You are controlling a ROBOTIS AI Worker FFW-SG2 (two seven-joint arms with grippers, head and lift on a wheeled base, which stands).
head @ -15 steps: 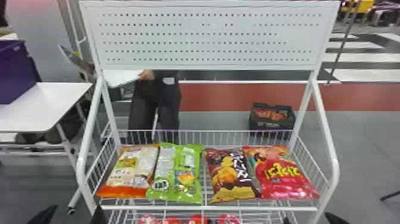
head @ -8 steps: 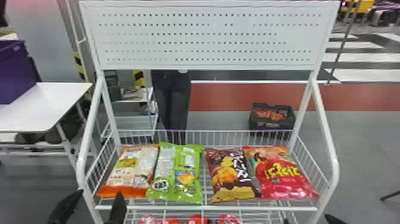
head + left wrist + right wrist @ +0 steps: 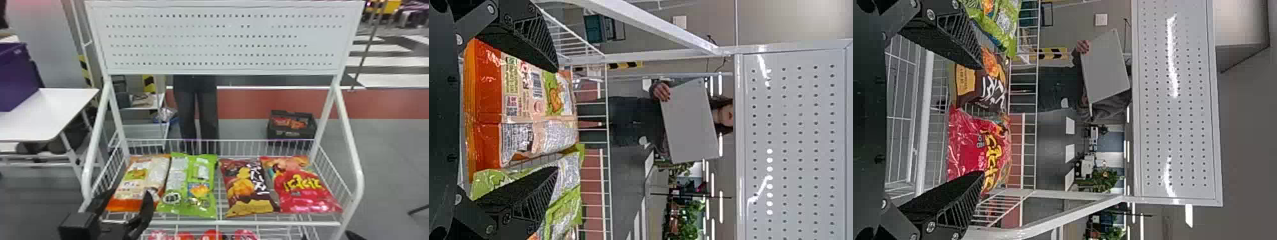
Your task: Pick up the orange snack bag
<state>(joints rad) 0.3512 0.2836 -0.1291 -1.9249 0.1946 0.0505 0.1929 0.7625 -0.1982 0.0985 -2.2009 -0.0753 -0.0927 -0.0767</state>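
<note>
Orange snack bag sits on the rack, left end effector open right by it

So the orange snack bag (image 3: 137, 185) is lying flat in the white wire basket (image 3: 245, 222), at the far left of the row. It's got a bright orange band along the near end and a pale printed panel above that. Just beside it is the green bag (image 3: 191, 188), then a gap, then the dark brown bag (image 3: 247, 188) and the red bag (image 3: 303, 188) on the right.

The left end effector (image 3: 130, 193) is at the front left of the basket, fingers spread wide and holding nothing. Its wrist view has the orange bag between and beyond the fingers, with one finger in front of the green bag. Can't tell if either finger is actually touching anything.

The right end effector (image 3: 354, 235) is down by the front right corner, also spread and empty. Some round red items (image 3: 212, 235) are on the level below.
</note>
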